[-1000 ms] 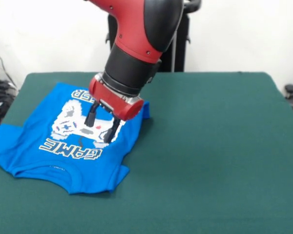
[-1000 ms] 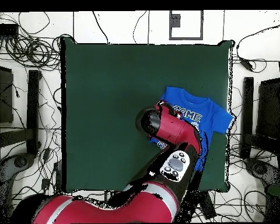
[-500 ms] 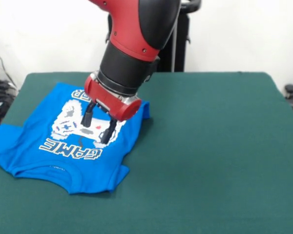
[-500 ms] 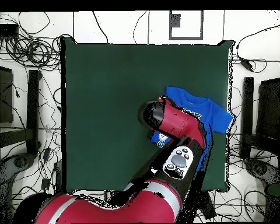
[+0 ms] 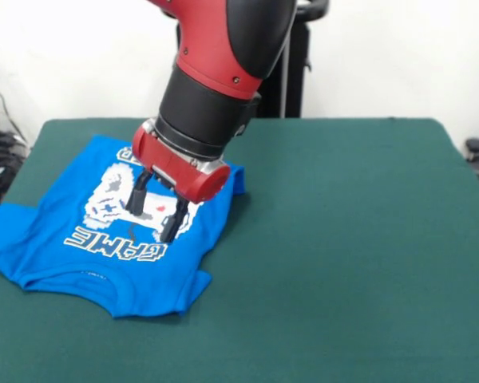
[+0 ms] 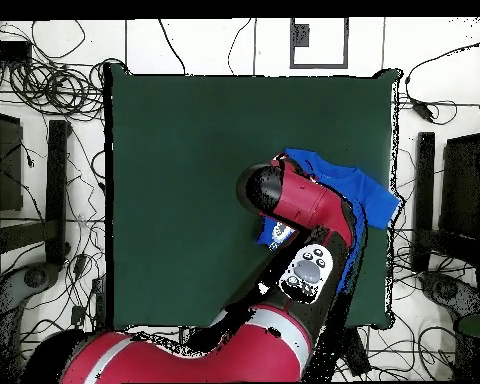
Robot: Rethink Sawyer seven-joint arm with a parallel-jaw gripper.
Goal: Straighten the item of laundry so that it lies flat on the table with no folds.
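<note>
Blue T-shirt (image 5: 104, 239) is spread print-up near one edge of the green tabletop (image 5: 343, 239), overhung by the claw (image 5: 152, 210), fingers parted.

Lettering on the shirt (image 5: 104, 239).
White block word "GAME", seen upside down in the front view, runs below the controller print; a second word above it is mostly hidden by the arm.

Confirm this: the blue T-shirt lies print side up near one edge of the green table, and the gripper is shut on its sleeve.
Not quite. The gripper is open over the print in the middle of the T-shirt, holding no sleeve, as the front view shows. The rest stands: print side up, near one edge of the green table.
</note>
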